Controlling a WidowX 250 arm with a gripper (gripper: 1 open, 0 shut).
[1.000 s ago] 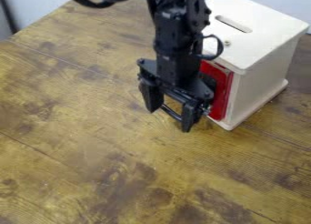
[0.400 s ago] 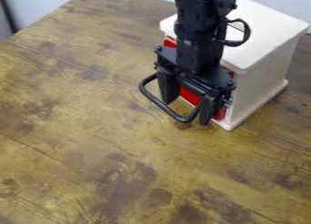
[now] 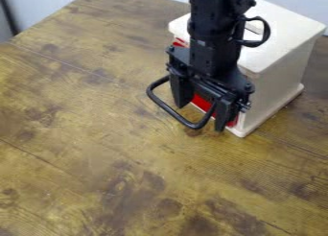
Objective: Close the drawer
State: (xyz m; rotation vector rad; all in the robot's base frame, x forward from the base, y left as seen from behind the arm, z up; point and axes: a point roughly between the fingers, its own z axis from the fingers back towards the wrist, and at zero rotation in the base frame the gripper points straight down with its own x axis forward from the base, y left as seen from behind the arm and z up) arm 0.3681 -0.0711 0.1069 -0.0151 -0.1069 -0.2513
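Note:
The drawer shows as a strip of red front low on the cream-white box, nearly flush with the casing. Its black loop handle sticks out over the table toward the left. My black gripper hangs straight down against the drawer front, just right of the handle loop. It is open, and the red front shows between its two fingers. The arm hides most of the drawer face and the black inset panel.
The box stands at the back right of a worn wooden table, near its far edge. A slot marks the top of the box. A dark strip shows at the upper left corner.
The gripper has moved right and back toward the box. The handle loop now shows to its left instead of being covered.

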